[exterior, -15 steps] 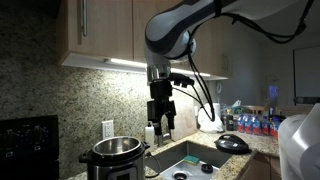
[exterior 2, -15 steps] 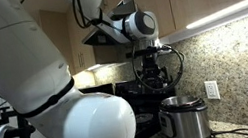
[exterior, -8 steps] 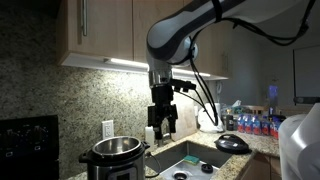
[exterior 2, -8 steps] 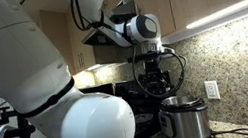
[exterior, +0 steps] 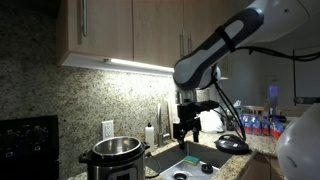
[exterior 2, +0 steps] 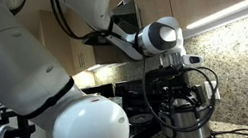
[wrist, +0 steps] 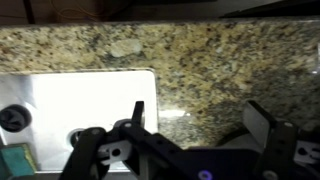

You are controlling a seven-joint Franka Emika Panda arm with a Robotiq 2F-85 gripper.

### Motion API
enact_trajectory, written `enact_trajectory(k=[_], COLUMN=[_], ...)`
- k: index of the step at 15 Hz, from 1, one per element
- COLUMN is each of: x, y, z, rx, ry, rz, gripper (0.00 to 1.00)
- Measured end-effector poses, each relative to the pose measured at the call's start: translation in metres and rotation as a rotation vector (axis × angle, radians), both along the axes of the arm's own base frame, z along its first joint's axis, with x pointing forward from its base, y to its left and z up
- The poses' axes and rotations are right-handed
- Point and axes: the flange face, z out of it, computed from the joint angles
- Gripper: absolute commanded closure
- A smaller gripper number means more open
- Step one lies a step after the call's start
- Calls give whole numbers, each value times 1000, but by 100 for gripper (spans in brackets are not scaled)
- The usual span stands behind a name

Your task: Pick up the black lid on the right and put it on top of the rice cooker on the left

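The rice cooker (exterior: 112,155) is steel with a black rim and stands open-topped on the granite counter at the left. The black lid (exterior: 232,143) lies on the counter at the right, beyond the sink. My gripper (exterior: 187,134) hangs over the sink between them, closer to the cooker, open and empty. In an exterior view my gripper (exterior 2: 188,99) hangs in front of the cooker (exterior 2: 181,135) and partly hides it. In the wrist view my gripper (wrist: 200,112) is spread wide over speckled granite, with nothing between the fingers.
A steel sink (exterior: 185,160) lies between cooker and lid, and it shows as a bright basin in the wrist view (wrist: 70,100). A soap bottle (exterior: 150,133) stands at the backsplash. Bottles (exterior: 255,123) stand behind the lid. A black oven (exterior: 28,145) is at the far left. Cabinets hang above.
My gripper has moved away from the cooker toward the lid side and now hangs lower over the sink. It stays open and empty.
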Motion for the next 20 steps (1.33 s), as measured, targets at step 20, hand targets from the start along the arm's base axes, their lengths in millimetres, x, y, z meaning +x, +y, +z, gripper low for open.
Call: enact_trajectory(k=[20], x=[-8], y=[-214], z=[-33], rx=[-302], ry=[6], rz=[-208], gripper=[0])
